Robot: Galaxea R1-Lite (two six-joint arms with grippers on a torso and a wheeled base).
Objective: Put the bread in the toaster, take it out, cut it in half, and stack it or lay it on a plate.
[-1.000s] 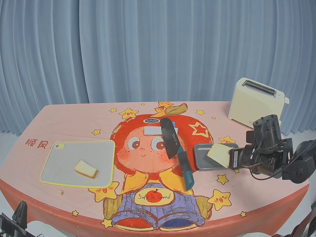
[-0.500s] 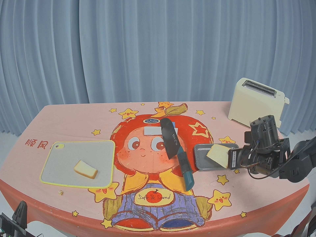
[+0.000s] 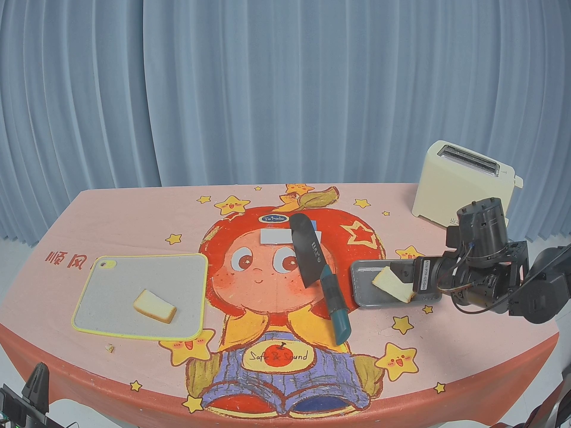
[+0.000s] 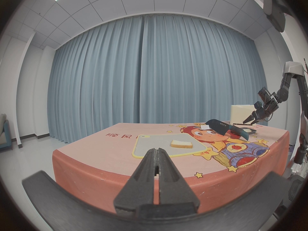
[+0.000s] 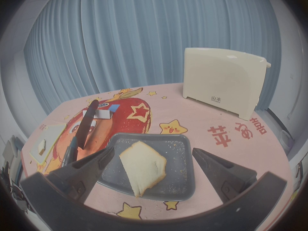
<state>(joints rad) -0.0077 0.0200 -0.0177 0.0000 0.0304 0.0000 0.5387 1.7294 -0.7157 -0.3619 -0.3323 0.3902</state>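
Two soft bread halves, one half (image 5: 143, 167) on the crumb-speckled grey rectangular plate (image 5: 181, 151) between the spread fingers of the right hand (image 5: 152, 153), other half (image 3: 154, 305) on the pale cutting board (image 3: 116, 283), left hand (image 4: 157, 152) pinched closed beyond the desk (image 4: 96, 151) edge.

Counted on the worktop (image 3: 148, 221): two bread halves (image 3: 154, 305) (image 3: 393, 284), one cream toaster (image 3: 461, 184), one cleaver (image 3: 318, 266) with a teal handle, one yellow-rimmed cutting board (image 3: 113, 286), one grey tray (image 3: 364, 280), one small white box (image 3: 273, 235) and one loose crumb (image 3: 109, 347).
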